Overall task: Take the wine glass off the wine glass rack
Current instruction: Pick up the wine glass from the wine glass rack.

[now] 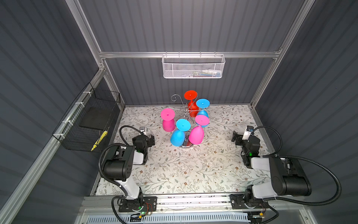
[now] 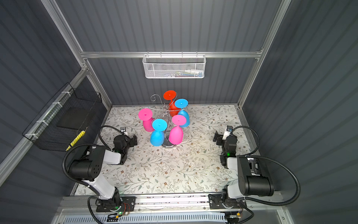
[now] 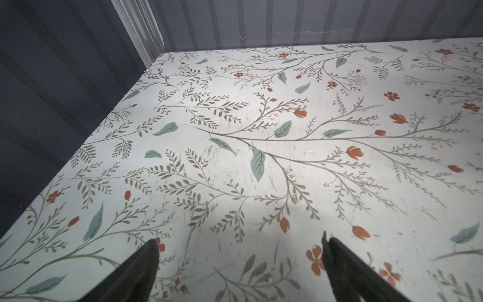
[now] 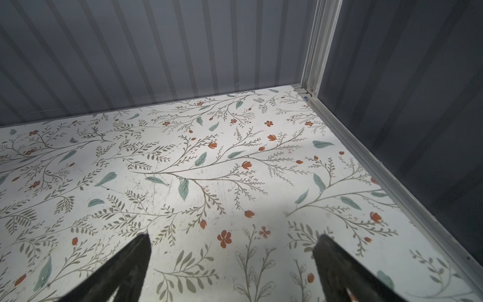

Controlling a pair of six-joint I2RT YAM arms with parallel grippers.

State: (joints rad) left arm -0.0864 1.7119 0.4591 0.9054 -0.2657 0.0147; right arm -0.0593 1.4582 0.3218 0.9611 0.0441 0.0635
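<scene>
Rack (image 1: 186, 111) on table (image 1: 174, 174) with five glasses (image 1: 196, 135) hung (feet up); left gripper (image 1: 152, 140) near its left, right gripper (image 1: 235, 138) well right; both jaws apart, holding nothing.

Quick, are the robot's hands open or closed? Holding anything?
Left hand: open, holding nothing.
Right hand: open, holding nothing.

The left arm (image 1: 118, 165) and right arm (image 1: 286, 177) were built of black housings and white links; black corrugated cables (image 1: 339, 186) were looped alongside.
</scene>
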